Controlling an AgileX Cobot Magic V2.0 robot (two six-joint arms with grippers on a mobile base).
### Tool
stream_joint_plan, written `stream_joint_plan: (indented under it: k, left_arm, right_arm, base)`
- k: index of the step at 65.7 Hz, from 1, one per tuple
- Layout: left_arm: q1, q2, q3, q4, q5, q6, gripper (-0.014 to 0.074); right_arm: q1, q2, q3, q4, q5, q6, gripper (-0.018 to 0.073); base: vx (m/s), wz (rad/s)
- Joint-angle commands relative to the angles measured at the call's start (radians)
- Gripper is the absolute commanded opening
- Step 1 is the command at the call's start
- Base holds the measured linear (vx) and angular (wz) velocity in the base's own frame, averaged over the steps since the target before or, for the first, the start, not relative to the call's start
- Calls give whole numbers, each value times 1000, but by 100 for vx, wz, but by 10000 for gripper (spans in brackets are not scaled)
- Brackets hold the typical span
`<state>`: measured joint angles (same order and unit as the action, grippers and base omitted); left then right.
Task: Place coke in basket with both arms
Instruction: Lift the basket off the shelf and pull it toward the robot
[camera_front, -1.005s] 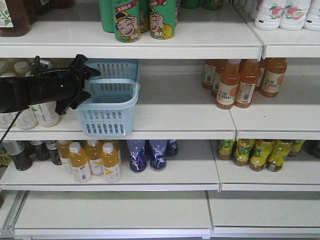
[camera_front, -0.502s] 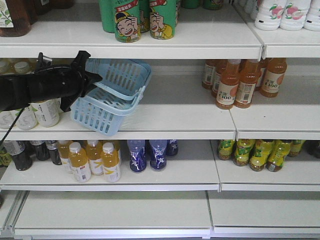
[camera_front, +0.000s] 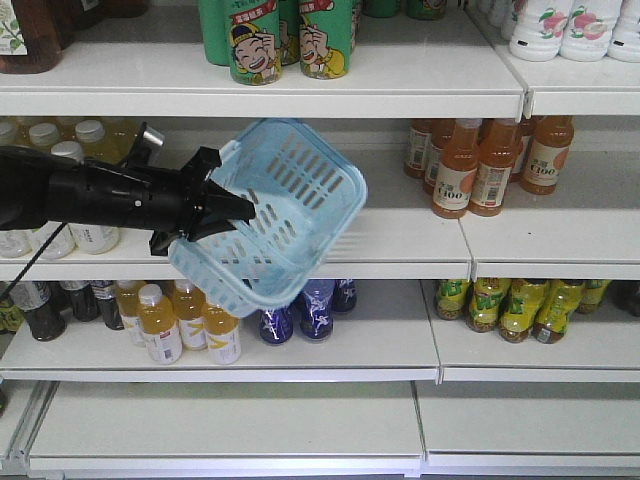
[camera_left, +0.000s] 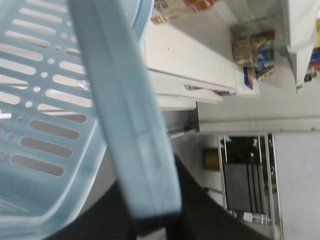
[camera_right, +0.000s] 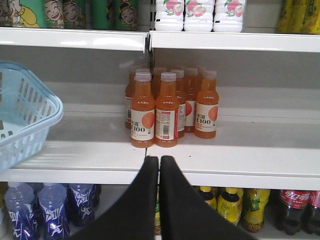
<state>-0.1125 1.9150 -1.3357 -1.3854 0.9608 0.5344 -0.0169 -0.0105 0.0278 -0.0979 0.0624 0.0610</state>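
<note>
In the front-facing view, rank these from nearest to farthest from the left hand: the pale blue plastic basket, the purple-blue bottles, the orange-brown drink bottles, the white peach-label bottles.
1. Pale blue slotted plastic basket: gripped in the left hand.
2. Purple-blue bottles: shelf below, under the basket.
3. Orange-brown drink bottles: middle shelf, off to the right.
4. White peach-label bottles: top shelf, right corner.

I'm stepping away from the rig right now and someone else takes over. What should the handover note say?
Left gripper: shut on the basket, holding it tilted in front of the middle shelf; rim or handle, cannot tell which.
Right gripper: shut, empty, facing the orange drink bottles.
Coke: not seen in any view.
Done: basket grasped; nothing visible inside it.
Left: locate the coke, probably pick it with the right arm, and put it in the basket.
</note>
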Motion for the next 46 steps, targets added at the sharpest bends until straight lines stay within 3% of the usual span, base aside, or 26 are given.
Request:
stream_joint_plan:
  k: [1,16,46]
  left_arm:
    - [-39,-124,50,-41,100,-3,-8]
    - [-156,-344,254,-41,181,103,-7]
    - [-298,-645,339,-98,150,112,-7]
  right_arm:
    - [-2,-12,8,-9,-68,-8,-5]
    - [-2,-12,8,-9,-68,-8,-5]
    - [-2,-12,8,-9,-68,-8,-5]
  base:
    - [0,0]
    - [0,0]
    - [0,0]
